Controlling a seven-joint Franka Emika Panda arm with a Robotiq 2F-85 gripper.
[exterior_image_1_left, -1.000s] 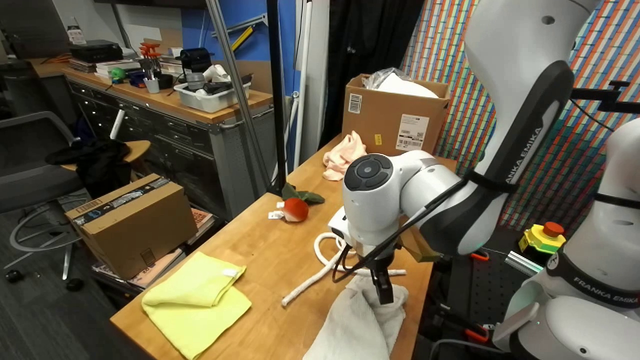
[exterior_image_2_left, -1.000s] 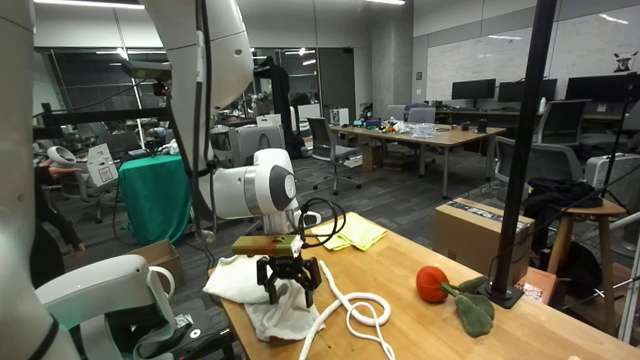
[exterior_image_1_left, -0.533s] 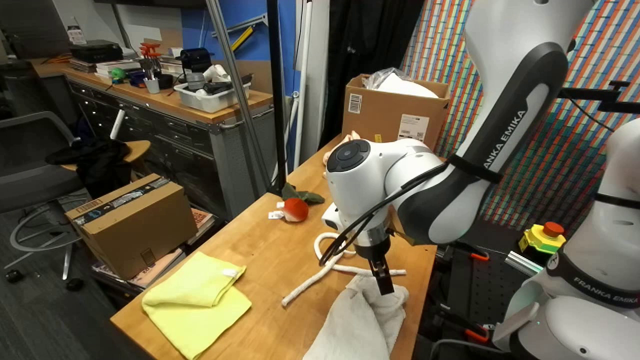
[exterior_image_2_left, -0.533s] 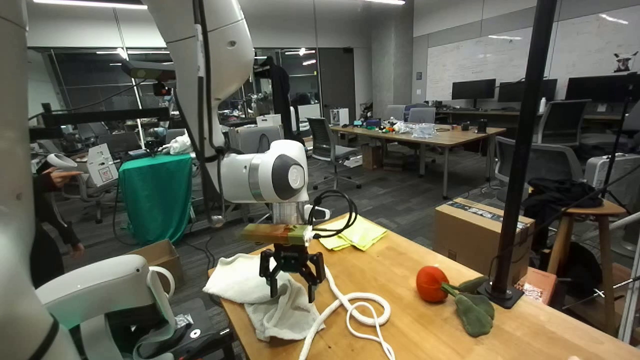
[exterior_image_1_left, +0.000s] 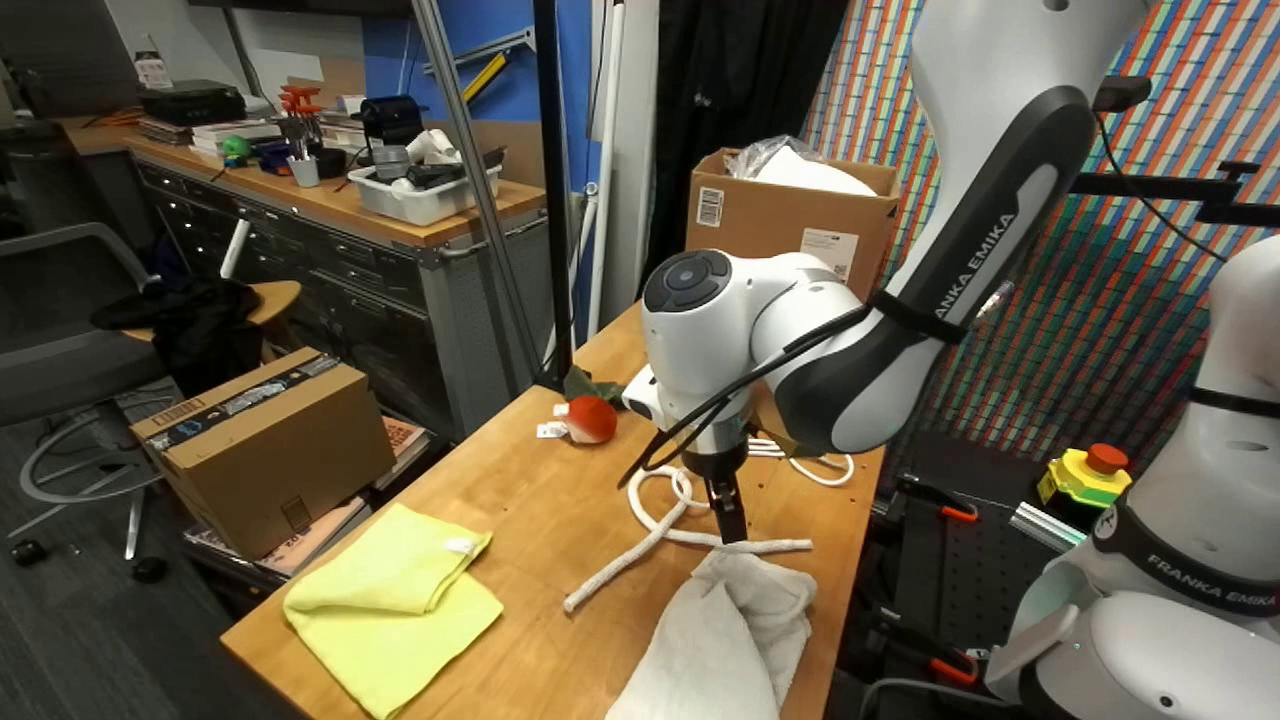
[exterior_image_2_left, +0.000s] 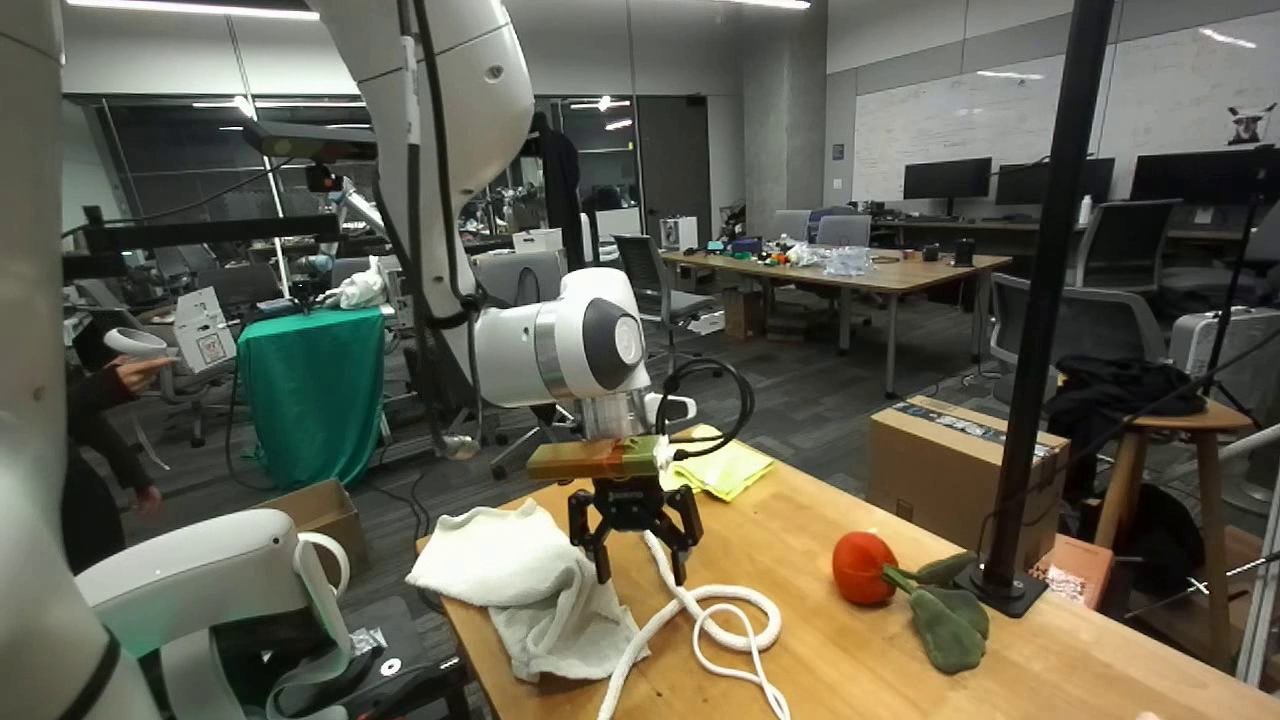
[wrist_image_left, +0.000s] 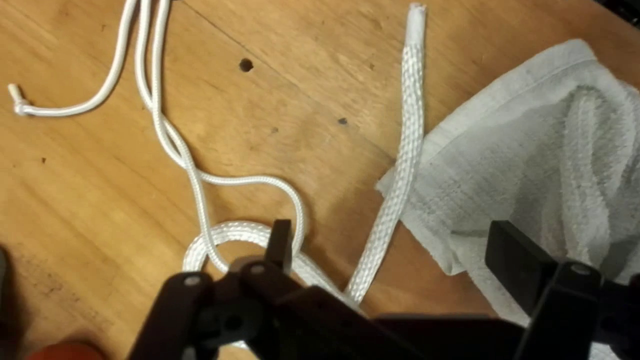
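Observation:
My gripper (wrist_image_left: 390, 235) stands open above the tabletop, its two black fingers (wrist_image_left: 515, 260) wide apart with nothing held. In both exterior views the gripper (exterior_image_1_left: 733, 535) (exterior_image_2_left: 641, 576) hangs over the white rope, near the towel's edge. The thick braided rope (wrist_image_left: 412, 95) (exterior_image_1_left: 620, 571) curls into a loop, and part of it lies on a corner of the towel. A thinner white cord (wrist_image_left: 156, 75) runs beside it. The crumpled grey-white towel (wrist_image_left: 500, 145) (exterior_image_1_left: 695, 640) (exterior_image_2_left: 500, 560) lies partly beneath the right finger in the wrist view. Fingers hide part of the loop.
A folded yellow cloth (exterior_image_1_left: 385, 600) (exterior_image_2_left: 735, 475) lies on the table, as does a red plush vegetable (exterior_image_1_left: 592, 420) (exterior_image_2_left: 865, 568) with green leaves (exterior_image_2_left: 945, 625). A black pole (exterior_image_2_left: 1040, 310) rises from the table edge. A cardboard box (exterior_image_1_left: 745, 225) stands at one end.
The gripper has moved off the towel toward the rope, rightward in an exterior view, and rises somewhat. It stays open. The towel, rope and yellow cloth lie as before.

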